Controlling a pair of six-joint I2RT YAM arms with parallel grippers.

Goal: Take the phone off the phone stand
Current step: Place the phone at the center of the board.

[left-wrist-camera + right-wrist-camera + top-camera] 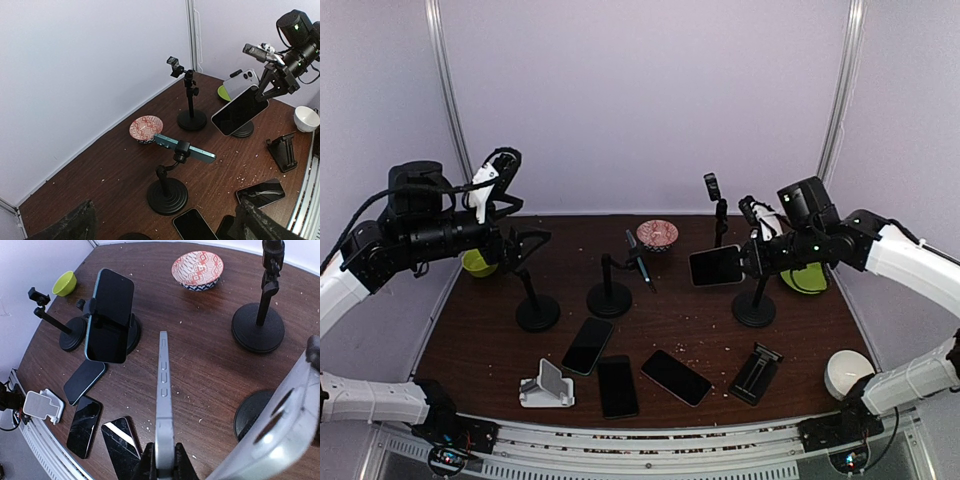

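Black-fingered, the left gripper (532, 243) hangs spread and empty at left, a teal phone (638, 258) sits clamped on the middle stand (609, 300), and the right gripper (750, 258) pinches the dark-screened phone (715, 266) edgewise just left of the right stand (754, 312), likely to draw it clear.

Crumb-strewn brown table (490, 345). Below the right gripper (752, 255), a base (753, 310); below the left gripper (528, 245), a second base (537, 315); between them, a third base (609, 302) and a patterned bowl (657, 234). Nearer than both: three phones (617, 386), a white stand (547, 387), a black stand (755, 373).
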